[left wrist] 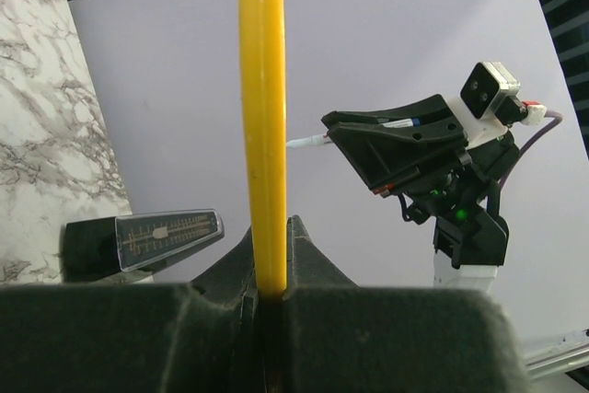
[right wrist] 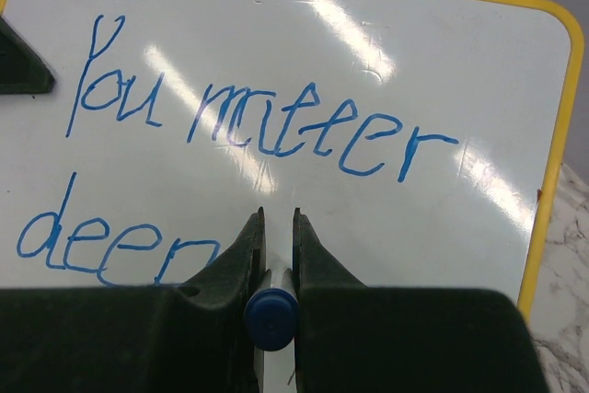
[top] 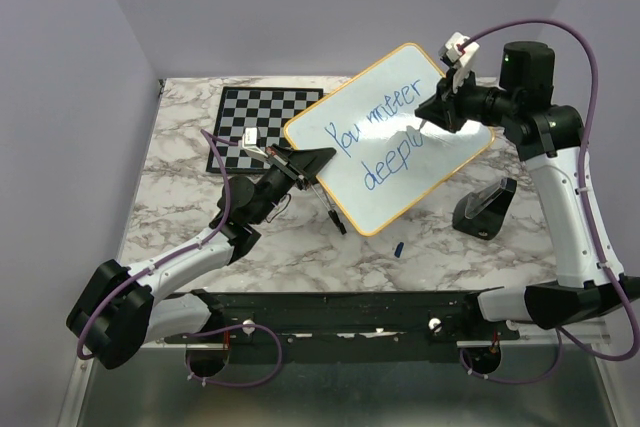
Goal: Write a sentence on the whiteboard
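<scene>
The flat white whiteboard (top: 410, 72) with its thin yellow frame is seen tilted up off the marbled tabletop (top: 180, 162), its blue handwritten sentence (right wrist: 258, 117) reading "You matter" above a line beginning "deep". The board's left edge is pinched between the left gripper's (left wrist: 270, 292) closed fingers, evidently to steady it for writing. On the board's right, a blue-ended marker (right wrist: 271, 317) is clamped tight in the right gripper (right wrist: 274, 236), aimed at the second line.
</scene>
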{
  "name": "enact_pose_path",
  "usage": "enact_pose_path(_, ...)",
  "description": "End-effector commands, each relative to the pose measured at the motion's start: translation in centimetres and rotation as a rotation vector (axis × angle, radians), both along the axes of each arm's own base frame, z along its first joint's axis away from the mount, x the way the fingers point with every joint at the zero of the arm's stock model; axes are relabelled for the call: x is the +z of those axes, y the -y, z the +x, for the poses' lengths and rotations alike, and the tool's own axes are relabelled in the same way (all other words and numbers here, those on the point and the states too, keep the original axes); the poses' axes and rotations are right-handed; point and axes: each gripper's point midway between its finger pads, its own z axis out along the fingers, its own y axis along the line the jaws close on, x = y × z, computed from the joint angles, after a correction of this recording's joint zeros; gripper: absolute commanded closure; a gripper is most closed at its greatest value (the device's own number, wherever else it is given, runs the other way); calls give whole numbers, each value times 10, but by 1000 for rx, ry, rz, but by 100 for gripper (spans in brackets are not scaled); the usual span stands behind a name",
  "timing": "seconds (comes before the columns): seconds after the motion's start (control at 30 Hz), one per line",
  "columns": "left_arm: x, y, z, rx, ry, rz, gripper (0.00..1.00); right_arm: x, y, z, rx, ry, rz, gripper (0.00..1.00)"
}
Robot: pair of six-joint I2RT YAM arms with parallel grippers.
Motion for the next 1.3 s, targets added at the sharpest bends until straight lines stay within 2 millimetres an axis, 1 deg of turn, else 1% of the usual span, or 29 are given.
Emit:
enact_pose_path(0.0,90,-27,-34,-33,230,-256,100,-8,4,-9,9,-13,-19,99)
enact_pose_path(0.03,90,-27,-33,-31,227,-257,100,-7,5,-14,12,-9,-21,100)
enact_pose_path(0.07,89,-27,-33,-32,226,-255,100,-13,6,-16,14,-23,-25,100)
enact_pose_path(0.17,89,-27,-32,-31,227,-257,100,-19,8,-25,16,-32,-36,99)
enact_pose_path(0.2,89,-27,-33,-32,228,-258,100,-25,8,-29,20,-46,-40,99)
enact_pose_path(0.27,90,-28,-33,-33,230,-258,100,-29,8,-35,30,-56,-43,99)
enact_pose_path(0.3,90,-28,-33,-31,229,-257,100,-34,10,-41,32,-67,-45,99)
enact_pose_path(0.43,90,-29,-32,-27,230,-254,100,-43,11,-53,44,-82,-52,100)
enact_pose_path(0.63,92,-28,-32,-28,231,-252,100,-47,7,-65,85,-110,-35,100)
enact_pose_path(0.73,92,-27,-32,-28,231,-250,100,-44,1,-70,119,-117,-9,100)
enact_pose_path(0.87,92,-27,-31,-27,230,-246,100,-40,-5,-66,143,-132,18,99)
enact_pose_path(0.97,91,-27,-31,-27,227,-248,100,-32,-6,-59,130,-114,30,99)
enact_pose_path(1.03,90,-27,-31,-28,226,-246,100,-26,-6,-50,102,-91,36,100)
enact_pose_path(1.1,90,-28,-32,-27,228,-247,100,-20,0,-37,45,-56,27,99)
enact_pose_path(1.13,90,-28,-32,-27,226,-247,100,-16,2,-34,23,-47,31,99)
enact_pose_path(1.17,90,-28,-33,-27,226,-247,100,-15,7,-27,-20,-34,20,99)
enact_pose_path(1.27,88,-29,-33,-23,226,-242,100,4,23,-14,-101,24,26,99)
